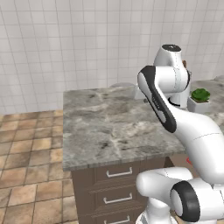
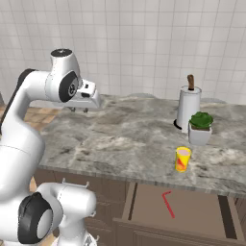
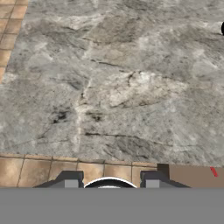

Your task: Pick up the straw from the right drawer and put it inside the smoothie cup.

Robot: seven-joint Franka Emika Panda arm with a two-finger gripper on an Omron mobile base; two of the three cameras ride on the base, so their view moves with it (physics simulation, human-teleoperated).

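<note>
1. In the left base view we see the arm folded high over the grey marble table (image 1: 109,127), with its upper links hiding the end effector. At the far right stands one potted plant (image 1: 200,97) in a white pot. Below the table's near edge we count three narrow drawers (image 1: 119,173) with silver bar handles. A speck of red shows at the arm's left edge; we cannot tell what it is.

2. In the right base view the end effector (image 2: 79,109) hangs over the table's left part, well apart from everything it needs. Its fingers are too small and dark here for us to tell whether they are spread or closed; nothing is between them. One straw (image 2: 167,203) lies flat on the floor of the right drawer (image 2: 144,204), which stands pulled out below the table's near edge. One smoothie cup (image 2: 182,159) stands upright near that edge, just in front of the plant, with one paper towel roll (image 2: 188,108) behind.

3. In the hand view the camera looks down on bare marble, with floor tiles (image 3: 11,30) at the left. A corner of the drawer and a red tip of the straw (image 3: 213,172) show at the lower right.

4. We judge the risks as these: the reach to the drawer is long and low, so the arm could clip the cup or the table edge. The thin straw lying flat may slip from the fingers.
</note>
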